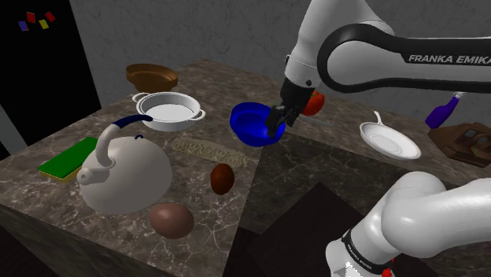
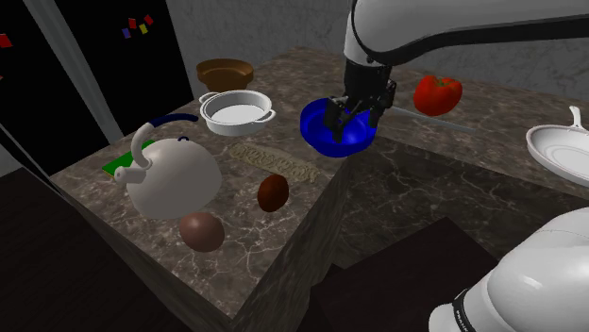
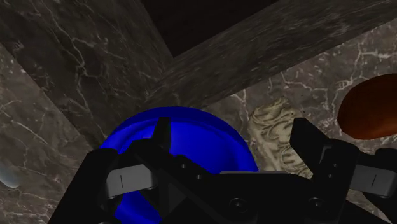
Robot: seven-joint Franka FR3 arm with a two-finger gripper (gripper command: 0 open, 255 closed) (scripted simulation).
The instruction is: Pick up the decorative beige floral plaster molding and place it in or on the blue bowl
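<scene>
Gripper [image 1: 277, 120] open: fingers [image 3: 161, 137] spread wide, nothing pinched between them; it hangs tips-down at the blue bowl [image 1: 248, 130], at the rim on the shoulder view's right; can't tell whether the tips touch the bowl.

In the wrist view one finger sits over the bowl's blue inside [image 3: 191, 133]; the other is out past the rim, near a dark reddish-brown rounded object [image 3: 372, 108].

Molding [image 1: 208, 149] is not in the bowl; it lies flat on the marble counter [image 1: 189, 177], a pale beige strip with relief pattern, apart from the bowl; in the shoulder view it sits left of and below the bowl. The wrist view shows part of it [image 3: 273, 127] in the gap between my fingers, beyond the bowl; not held, not touched.

Second exterior view agrees: gripper [image 2: 344, 118] at the bowl [image 2: 316, 137], molding [image 2: 274, 160] on the counter below and left of it.

Around the molding: white two-handled pan [image 1: 169, 110] just beyond one end; the brown egg-shaped object [image 1: 222, 179] near the other end; a second, paler brown one [image 1: 171, 220] closer to the counter's front edge; big white kettle [image 1: 126, 177] with blue handle beside it; green flat pad [image 1: 69, 157] past the kettle; brown bowl [image 1: 151, 76] behind the white pan.

Other side of the bowl: red pepper [image 2: 437, 94] partly behind my arm in the shoulder view; white skillet [image 1: 389, 140]; purple bottle [image 1: 444, 110] near the far edge.
</scene>
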